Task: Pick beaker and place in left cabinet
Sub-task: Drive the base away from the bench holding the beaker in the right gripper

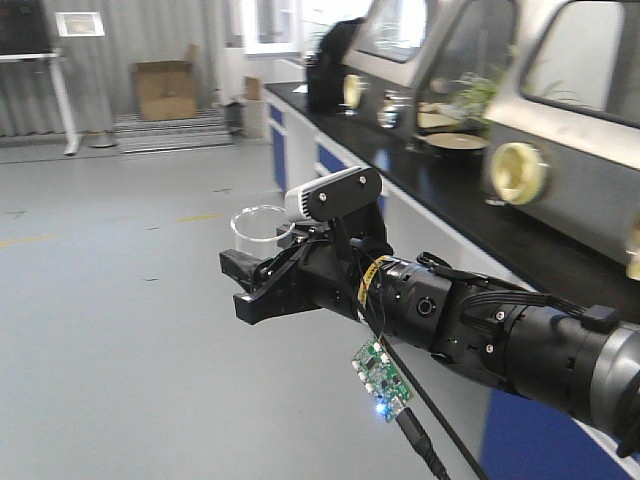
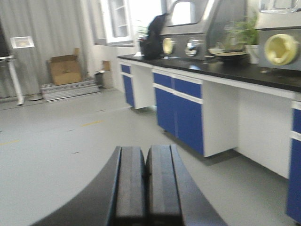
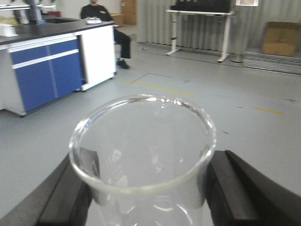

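Beaker (image 3: 141, 150) clamped upright between my right jaws, up in mid-air above the floor (image 1: 120, 330). Left jaws pressed together, empty. Cabinet's in view; level wrist, steady squeeze, slow swing.

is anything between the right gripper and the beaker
Nothing. The beaker already sits in the right gripper, its fingers against the glass on both sides. The cabinet is in view.
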Controlling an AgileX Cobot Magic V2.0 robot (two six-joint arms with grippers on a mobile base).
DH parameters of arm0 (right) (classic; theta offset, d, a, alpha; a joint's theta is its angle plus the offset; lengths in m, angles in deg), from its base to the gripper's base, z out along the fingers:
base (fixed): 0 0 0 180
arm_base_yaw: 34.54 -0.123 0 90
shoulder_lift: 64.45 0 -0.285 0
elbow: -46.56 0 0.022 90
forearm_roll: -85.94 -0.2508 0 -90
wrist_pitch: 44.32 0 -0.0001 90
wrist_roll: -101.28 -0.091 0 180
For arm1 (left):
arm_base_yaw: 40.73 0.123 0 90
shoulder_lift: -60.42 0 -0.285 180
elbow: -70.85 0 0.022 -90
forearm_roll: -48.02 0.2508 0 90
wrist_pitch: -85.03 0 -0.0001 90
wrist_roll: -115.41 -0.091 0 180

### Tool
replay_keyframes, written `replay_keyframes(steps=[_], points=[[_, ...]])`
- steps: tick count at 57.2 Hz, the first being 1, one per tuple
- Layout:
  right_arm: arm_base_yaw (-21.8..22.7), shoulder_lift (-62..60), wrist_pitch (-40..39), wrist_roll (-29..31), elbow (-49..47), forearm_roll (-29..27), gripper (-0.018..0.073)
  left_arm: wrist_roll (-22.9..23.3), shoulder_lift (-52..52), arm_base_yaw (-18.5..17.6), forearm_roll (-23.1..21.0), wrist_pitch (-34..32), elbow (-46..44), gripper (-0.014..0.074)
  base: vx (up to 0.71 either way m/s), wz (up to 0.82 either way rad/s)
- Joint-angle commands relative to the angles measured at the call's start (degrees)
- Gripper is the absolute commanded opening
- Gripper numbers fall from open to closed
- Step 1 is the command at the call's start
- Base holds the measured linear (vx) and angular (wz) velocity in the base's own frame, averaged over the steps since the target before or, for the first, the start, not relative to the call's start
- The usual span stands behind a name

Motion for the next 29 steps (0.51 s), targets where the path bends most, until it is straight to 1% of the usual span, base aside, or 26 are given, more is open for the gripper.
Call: replay_keyframes(steps=[1,15,29], points=[[0.13,-3.19,-2.74,-0.14,-1.83,-0.93,0.0145,0.17,1.10,-0.11,-0.42,-4.79,0.93,0.0001,0.14,0.59],[0.13,-3.19,-2.73,-0.14,-1.83,-0.93,0.0145,0.17,1.10,-0.11,-0.42,-4.79,0.93,0.0001,0.16,0.51],[0.13,-3.19,-2.73,-0.14,-1.83,-0.93,0.0145,0.17,1.10,-0.11,-0.42,-4.79,0.93,0.0001,0.21,0.36]])
